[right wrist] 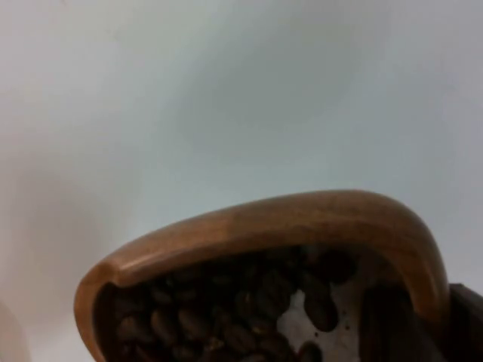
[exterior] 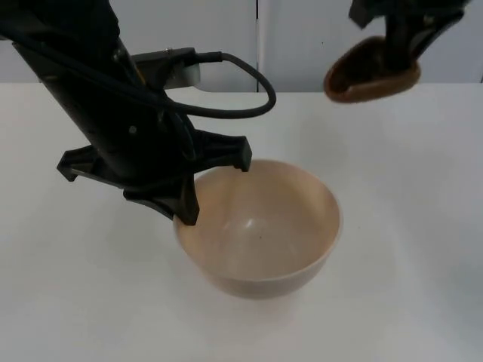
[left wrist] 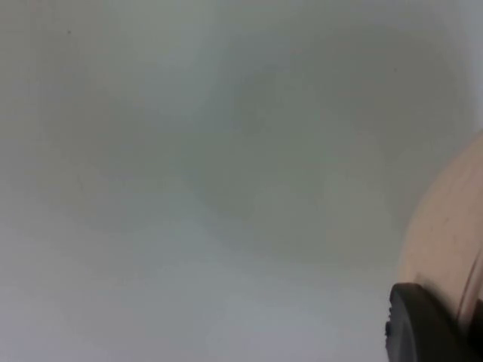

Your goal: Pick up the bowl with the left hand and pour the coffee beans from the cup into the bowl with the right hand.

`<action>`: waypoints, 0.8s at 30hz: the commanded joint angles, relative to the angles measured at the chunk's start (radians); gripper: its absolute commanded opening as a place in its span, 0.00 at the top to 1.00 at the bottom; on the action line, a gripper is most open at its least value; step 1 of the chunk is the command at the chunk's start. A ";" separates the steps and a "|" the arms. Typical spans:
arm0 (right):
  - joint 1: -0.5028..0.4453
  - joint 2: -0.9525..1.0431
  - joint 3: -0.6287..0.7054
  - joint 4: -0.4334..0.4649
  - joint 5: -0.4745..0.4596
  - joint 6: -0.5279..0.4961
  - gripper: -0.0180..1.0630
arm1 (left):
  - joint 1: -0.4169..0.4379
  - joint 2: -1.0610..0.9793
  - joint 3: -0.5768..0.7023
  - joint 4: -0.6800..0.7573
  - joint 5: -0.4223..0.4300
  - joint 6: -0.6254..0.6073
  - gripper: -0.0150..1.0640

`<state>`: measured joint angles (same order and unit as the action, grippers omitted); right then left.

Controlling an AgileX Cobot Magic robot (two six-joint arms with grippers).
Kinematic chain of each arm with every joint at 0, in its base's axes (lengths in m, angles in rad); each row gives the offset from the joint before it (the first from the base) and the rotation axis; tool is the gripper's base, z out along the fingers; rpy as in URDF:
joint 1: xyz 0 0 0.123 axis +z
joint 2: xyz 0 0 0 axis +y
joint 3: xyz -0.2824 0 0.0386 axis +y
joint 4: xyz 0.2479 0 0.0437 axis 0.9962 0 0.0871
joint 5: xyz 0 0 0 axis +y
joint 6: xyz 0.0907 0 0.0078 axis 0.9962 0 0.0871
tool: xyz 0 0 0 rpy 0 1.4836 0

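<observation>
Pale wood, top view: the bowl (exterior: 260,230) sits at the table's (exterior: 407,226) middle, its inside bare of beans as far as I see; the left gripper (exterior: 198,185) stands at its near-left rim, one finger (exterior: 183,202) reaching down inside the wall, the other prong closed against it; I read the fingers as closed on the rim, pinching it, though the arm hides the contact.

Dark wood, top view: the right gripper (exterior: 400,53) is up at the far right, clamped on the brown cup (exterior: 370,74); the cup hangs in the air, tilted, well apart from the bowl and off to its far-right side.

Left wrist view: a curve of the bowl's outer wall (left wrist: 445,234) shows just beside the black fingertip (left wrist: 423,324); wall and pad are touching; the rest is plain table.

Right wrist view: the cup's rim (right wrist: 302,219) arches across, coffee beans (right wrist: 211,320) piled inside against the lower lip; a dark finger (right wrist: 389,324) bears on the cup's inner wall, so the grip is across the wall.

Step in hand, my judgement: keep the bowl secure; I would keep the left fingers closed on the rim and the bowl level; then bring the cup over the bowl's centre before tipping further, slowly, since the beans already lean toward the lip.
</observation>
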<state>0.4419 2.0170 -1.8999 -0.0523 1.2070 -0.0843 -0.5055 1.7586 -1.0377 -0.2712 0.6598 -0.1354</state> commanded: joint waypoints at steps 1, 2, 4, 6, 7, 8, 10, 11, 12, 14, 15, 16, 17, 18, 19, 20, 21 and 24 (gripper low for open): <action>0.001 -0.041 -0.004 0.005 0.014 -0.019 0.98 | -0.004 -0.014 -0.003 0.001 -0.010 -0.004 0.99; 0.001 -0.052 -0.004 0.005 0.014 -0.021 0.98 | -0.004 -0.014 -0.003 0.001 -0.010 -0.004 0.99; 0.001 -0.076 -0.004 0.005 0.014 -0.026 0.98 | -0.004 -0.014 -0.003 0.001 -0.011 -0.004 0.99; 0.001 -0.088 -0.004 0.005 0.014 -0.039 0.98 | -0.004 -0.014 -0.003 0.001 -0.011 -0.004 0.99; 0.001 -0.088 -0.004 0.005 0.014 -0.039 0.98 | -0.004 -0.014 -0.003 0.001 -0.011 -0.004 0.99; 0.001 -0.089 -0.004 0.005 0.014 -0.039 0.98 | -0.004 -0.014 -0.003 0.001 -0.011 -0.004 0.99; 0.001 -0.091 -0.004 0.005 0.014 -0.039 0.98 | -0.004 -0.014 -0.003 0.001 -0.011 -0.004 0.99; 0.001 -0.091 -0.004 0.005 0.014 -0.039 0.98 | -0.004 -0.014 -0.003 0.001 -0.011 -0.004 0.99; 0.001 -0.091 -0.004 0.005 0.014 -0.039 0.98 | -0.004 -0.014 -0.003 0.001 -0.011 -0.004 0.99; 0.001 -0.091 -0.004 0.005 0.014 -0.039 0.98 | -0.004 -0.014 -0.003 0.001 -0.011 -0.004 0.99; 0.001 -0.091 -0.004 0.007 0.014 -0.039 0.98 | -0.004 -0.014 -0.003 0.001 -0.011 -0.004 0.99; 0.001 -0.091 -0.004 0.007 0.014 -0.039 0.98 | -0.004 -0.014 -0.003 0.001 -0.011 -0.004 0.99; 0.001 -0.091 -0.004 0.007 0.014 -0.039 0.98 | -0.004 -0.014 -0.003 0.001 -0.011 -0.004 0.99; 0.001 -0.091 -0.004 0.007 0.014 -0.039 0.98 | -0.004 -0.014 -0.003 0.001 -0.011 -0.004 0.99; 0.001 -0.091 -0.004 0.010 0.014 -0.039 0.98 | -0.004 -0.014 -0.003 0.001 -0.011 -0.004 0.99; 0.007 -0.091 -0.004 0.011 0.014 -0.039 0.98 | -0.004 -0.014 -0.003 0.001 -0.011 -0.004 0.99; 0.012 -0.091 -0.004 0.011 0.014 -0.039 0.98 | -0.004 -0.014 -0.003 0.001 -0.011 -0.004 0.99; 0.031 -0.091 -0.004 0.007 0.014 -0.039 0.98 | -0.004 -0.014 -0.003 0.001 -0.014 -0.004 0.99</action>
<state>0.4573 1.9402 -1.8999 -0.0541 1.2193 -0.1124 -0.5055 1.7586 -1.0377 -0.2712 0.6598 -0.1354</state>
